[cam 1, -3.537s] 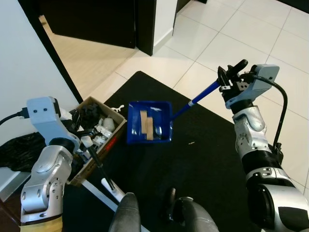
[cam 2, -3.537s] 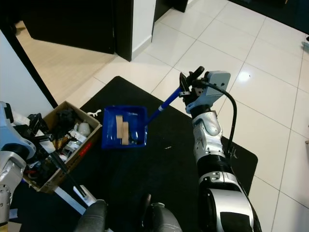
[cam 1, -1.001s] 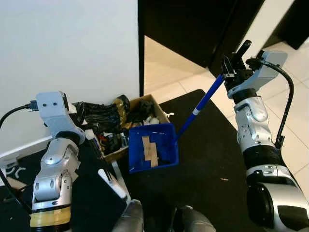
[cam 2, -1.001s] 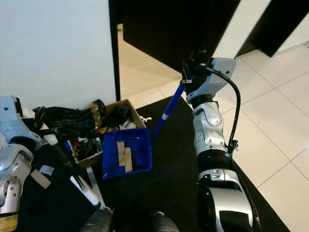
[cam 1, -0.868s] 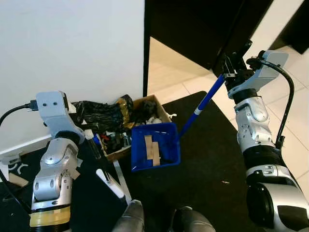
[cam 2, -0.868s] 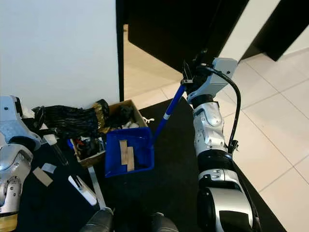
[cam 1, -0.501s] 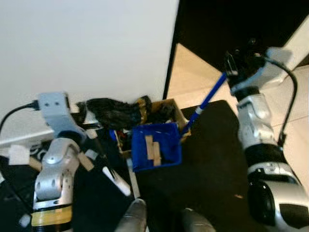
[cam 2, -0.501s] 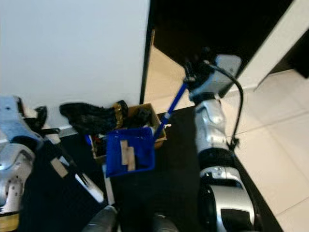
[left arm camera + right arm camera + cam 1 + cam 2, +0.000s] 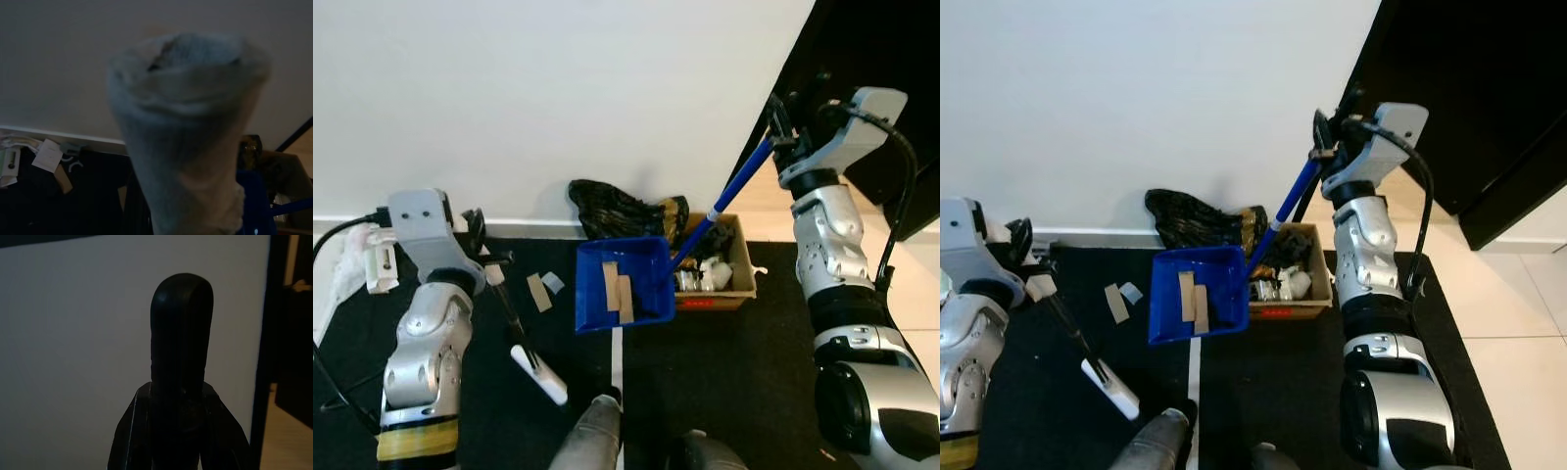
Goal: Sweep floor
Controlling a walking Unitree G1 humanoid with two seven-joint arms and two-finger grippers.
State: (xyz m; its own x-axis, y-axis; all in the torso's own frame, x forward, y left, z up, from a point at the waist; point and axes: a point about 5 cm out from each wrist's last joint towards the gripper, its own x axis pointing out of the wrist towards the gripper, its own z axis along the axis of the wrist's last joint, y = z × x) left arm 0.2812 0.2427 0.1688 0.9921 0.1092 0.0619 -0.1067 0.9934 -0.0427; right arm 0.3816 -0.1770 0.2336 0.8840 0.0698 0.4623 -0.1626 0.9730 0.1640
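A blue dustpan (image 9: pixel 648 279) hangs above the black mat, carrying two wooden strips (image 9: pixel 617 292). Its blue handle (image 9: pixel 729 201) slants up to my right gripper (image 9: pixel 781 137), which is shut on it high by the dark doorway. My left gripper (image 9: pixel 478 240) is shut on a thin black brush handle that slopes down to a white brush head (image 9: pixel 539 374) on the mat. Small paper scraps (image 9: pixel 540 292) lie on the mat between brush and dustpan. In the left wrist view a pale handle end (image 9: pixel 186 127) looms close. One black finger (image 9: pixel 181 357) stands against the white wall.
A cardboard box (image 9: pixel 720 294) of rubbish stands right of the dustpan, against the wall. A crumpled black bag (image 9: pixel 617 208) lies behind the pan. The black mat (image 9: pixel 754 362) runs to the white wall; white clutter (image 9: pixel 380 266) sits at far left. My feet (image 9: pixel 597 441) are below.
The whole view has swung as I turned toward the wall. Both grips stay the same. The dustpan now hangs left of the box instead of in front of it.
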